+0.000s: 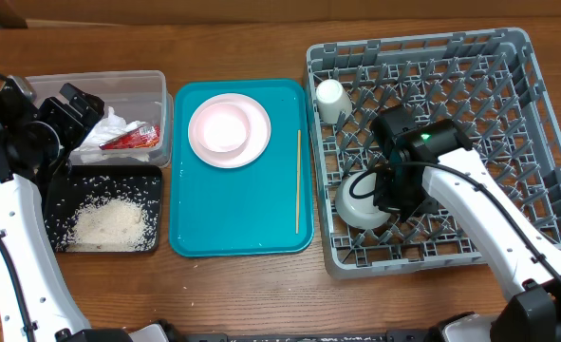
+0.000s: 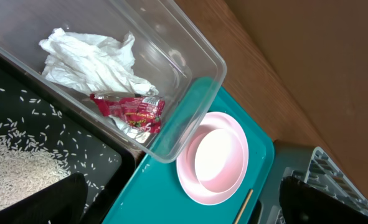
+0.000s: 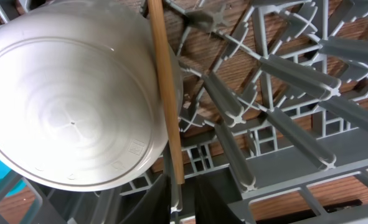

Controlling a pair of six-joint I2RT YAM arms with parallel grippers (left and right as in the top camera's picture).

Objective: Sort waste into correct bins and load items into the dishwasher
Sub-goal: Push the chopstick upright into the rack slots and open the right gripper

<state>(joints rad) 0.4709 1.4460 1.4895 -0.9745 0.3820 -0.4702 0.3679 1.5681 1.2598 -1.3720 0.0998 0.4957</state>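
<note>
My right gripper (image 1: 390,193) is low in the grey dishwasher rack (image 1: 508,114), beside the upturned grey-green bowl (image 1: 359,201). In the right wrist view its fingers stand nearly together (image 3: 182,194) with the lower end of a wooden chopstick (image 3: 165,93) between the tips, against the bowl (image 3: 65,106). A white cup (image 1: 329,98) lies in the rack's far left corner. Another chopstick (image 1: 298,180) and the pink bowl (image 1: 225,123) on the pink plate (image 1: 258,142) rest on the teal tray. My left gripper (image 1: 71,106) hangs wide open (image 2: 187,208) over the clear tub (image 1: 163,114), which holds the red-and-white wrapper (image 2: 131,112).
The black tray (image 1: 62,195) at the front left holds loose rice (image 1: 109,225). White crumpled paper (image 2: 90,59) lies in the clear tub. The teal serving tray (image 1: 233,214) sits between the bins and the rack. Upright pegs (image 3: 283,130) crowd round my right gripper.
</note>
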